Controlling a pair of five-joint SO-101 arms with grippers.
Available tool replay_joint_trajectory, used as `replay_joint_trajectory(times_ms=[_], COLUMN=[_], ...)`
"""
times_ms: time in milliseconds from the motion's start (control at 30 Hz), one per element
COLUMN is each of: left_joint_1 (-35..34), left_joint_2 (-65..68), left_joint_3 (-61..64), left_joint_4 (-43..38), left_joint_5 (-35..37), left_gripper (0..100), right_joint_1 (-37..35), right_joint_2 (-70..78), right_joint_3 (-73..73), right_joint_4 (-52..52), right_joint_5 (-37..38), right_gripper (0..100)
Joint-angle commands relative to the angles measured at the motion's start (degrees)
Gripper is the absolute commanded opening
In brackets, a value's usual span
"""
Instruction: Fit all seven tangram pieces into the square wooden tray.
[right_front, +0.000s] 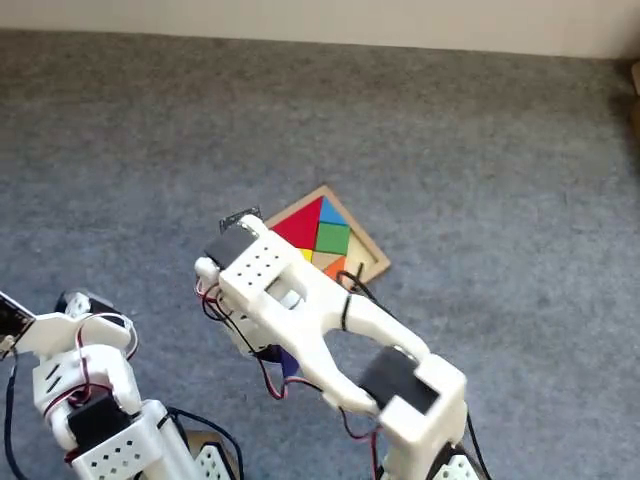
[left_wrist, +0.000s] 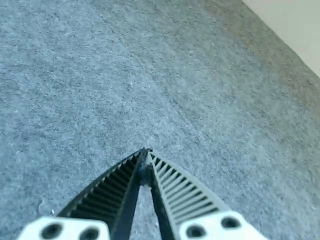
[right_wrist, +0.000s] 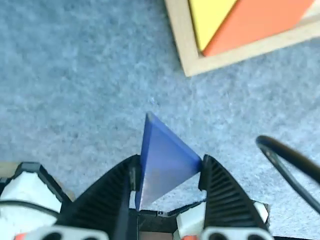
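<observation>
The square wooden tray (right_front: 373, 262) lies on the grey carpet, turned like a diamond. In it I see a red triangle (right_front: 300, 228), a light blue piece (right_front: 333, 212), a green square (right_front: 332, 238), a yellow piece (right_front: 306, 255) and an orange piece (right_front: 335, 266). My right gripper (right_wrist: 169, 162) is shut on a dark blue triangle (right_wrist: 162, 155), held just short of the tray's corner (right_wrist: 182, 47). That triangle (right_front: 288, 364) peeks out under the right arm. My left gripper (left_wrist: 146, 155) is shut with nothing in it, over bare carpet away from the tray.
The right arm (right_front: 320, 310) covers the tray's near side from above. A black cable (right_wrist: 285, 165) loops beside the right gripper. Grey carpet (right_front: 480, 150) spreads on all sides, with a pale wall edge (left_wrist: 295, 25) far off.
</observation>
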Motion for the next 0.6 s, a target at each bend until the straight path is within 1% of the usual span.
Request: replay_joint_trajectory(times_ms=[0,133,267,400,567], left_joint_1=[-0.5,-0.5,-0.5,-0.5,-0.5], left_joint_2=[-2.2,-2.2,-2.2,-2.2,-2.2], left_joint_3=[-2.9,-2.9,-2.9,-2.9,-2.9], left_joint_4=[-1.2,-1.2,-1.2,-1.2,-1.2], left_joint_5=[-0.1,-0.1,-0.1,-0.2,-0.3], left_gripper=[1,1,1,1,1], right_joint_1=[3.7,12.2,20.5,25.1,28.4], right_joint_2=[-8.8,-12.4,-11.9,-8.9,-2.6], right_joint_3=[1.3,3.0,3.4,3.4,2.9], right_joint_4=[-0.6,-6.1,-12.3,-17.5,-22.5], right_joint_5=[1.0,6.9,7.2,7.2,7.2], right_gripper=[9.8,9.8,9.8,9.8,9.8])
